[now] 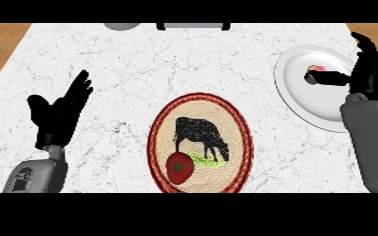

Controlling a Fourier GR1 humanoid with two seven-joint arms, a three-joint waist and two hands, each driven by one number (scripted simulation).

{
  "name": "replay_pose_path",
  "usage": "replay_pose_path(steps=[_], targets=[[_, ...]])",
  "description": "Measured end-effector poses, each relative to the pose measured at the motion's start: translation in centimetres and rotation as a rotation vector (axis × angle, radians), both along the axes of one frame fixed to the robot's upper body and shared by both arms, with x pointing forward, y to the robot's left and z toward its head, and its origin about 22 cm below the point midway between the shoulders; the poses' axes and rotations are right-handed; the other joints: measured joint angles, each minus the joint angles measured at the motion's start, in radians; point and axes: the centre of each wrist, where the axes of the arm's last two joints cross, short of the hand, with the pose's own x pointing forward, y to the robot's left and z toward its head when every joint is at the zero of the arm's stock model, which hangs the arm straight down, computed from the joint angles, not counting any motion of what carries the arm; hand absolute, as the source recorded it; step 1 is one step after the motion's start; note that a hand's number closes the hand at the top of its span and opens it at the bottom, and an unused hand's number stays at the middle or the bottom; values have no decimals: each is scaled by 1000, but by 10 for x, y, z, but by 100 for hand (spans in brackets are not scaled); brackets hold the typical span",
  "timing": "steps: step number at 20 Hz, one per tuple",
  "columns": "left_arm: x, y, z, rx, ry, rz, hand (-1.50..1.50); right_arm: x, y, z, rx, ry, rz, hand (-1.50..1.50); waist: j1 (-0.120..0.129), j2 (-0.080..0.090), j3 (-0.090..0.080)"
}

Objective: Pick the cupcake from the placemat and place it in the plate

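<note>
I note bright, even light across the white counter (111,80). The left hand (59,112) and right hand (362,72) read as flat black shapes, little shading.

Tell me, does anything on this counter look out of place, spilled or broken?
Nothing stands out. The placemat lies flat mid-counter; the white plate sits whole at the right, and a pink bit of cupcake shows on it, let go by the open right hand. The left hand rests open at the left.
</note>
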Motion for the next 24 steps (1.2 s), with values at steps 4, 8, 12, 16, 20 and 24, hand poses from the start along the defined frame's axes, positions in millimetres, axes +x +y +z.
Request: replay_pose_path(steps=[4,8,12,16,20,24], targets=[[1,6,-1,5,5,13,0,1,17,28,57,-184,109,-150,-12,-4,-1],[-2,3,-2,1,5,13,0,-6,26,37,203,-284,113,-150,-14,-5,-1],[-1,3,-2,1,4,18,0,-21,15,43,393,-303,133,-150,-19,-6,-1],[-3,3,-1,2,5,14,0,-37,-2,38,492,-312,172,-150,-12,-4,-1],[-2,6,1,3,8,8,0,-57,-26,37,502,-326,188,-150,-9,-2,-1],[-1,4,-1,3,3,6,0,-73,-39,28,490,-334,187,-150,-7,-1,-1]])
